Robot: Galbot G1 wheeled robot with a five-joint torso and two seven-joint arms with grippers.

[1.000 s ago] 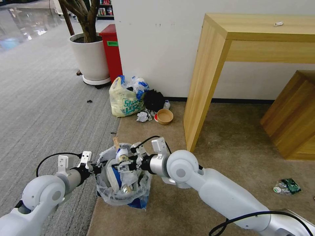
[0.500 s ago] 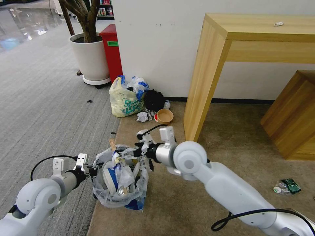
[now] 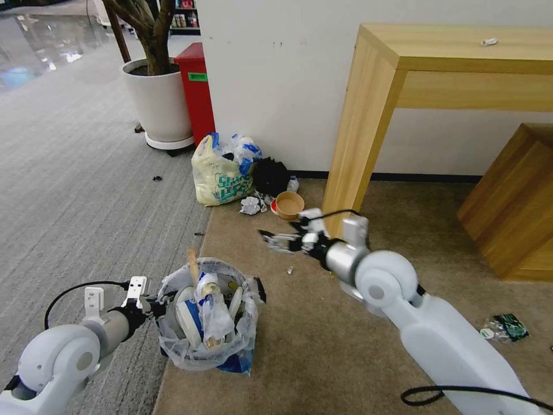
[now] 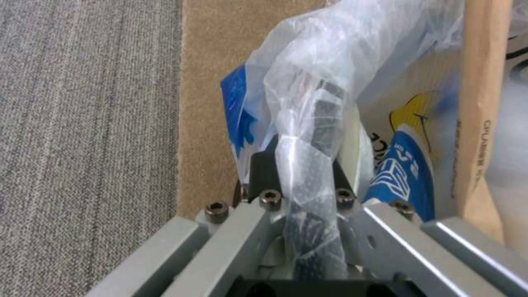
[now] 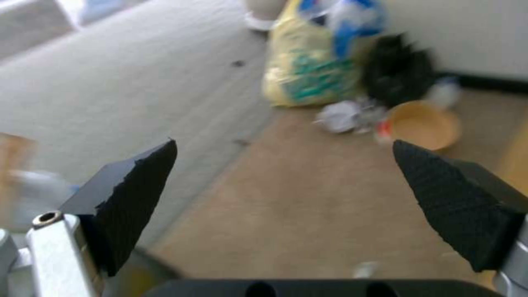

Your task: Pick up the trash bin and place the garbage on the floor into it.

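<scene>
The trash bin (image 3: 207, 314), black with a crinkly whitish liner, sits at the left edge of the beige floor (image 3: 322, 351). It is packed with a blue-white paper cup, a plastic bottle and a wooden stick (image 3: 192, 266). My left gripper (image 3: 151, 307) is shut on the bin's bagged rim (image 4: 313, 136). My right gripper (image 3: 272, 239) hovers open and empty above the carpet, between the bin and a tan bowl (image 3: 288, 204). In the right wrist view the right gripper (image 5: 283, 143) points at that bowl (image 5: 423, 126) and a crumpled paper (image 5: 341, 117). A green wrapper (image 3: 504, 327) lies far right.
A yellowish shopping bag (image 3: 219, 173) and a black bag (image 3: 269, 174) lean on the wall. A wooden table's leg (image 3: 351, 150) stands just right of my right gripper, with a wooden box (image 3: 512, 202) beyond. A potted tree (image 3: 156, 98) and a red cabinet (image 3: 196, 92) stand far left.
My right gripper pulled out from over the bin and swung right toward the bowl, now open and empty. The bin and my left arm dropped slightly.
</scene>
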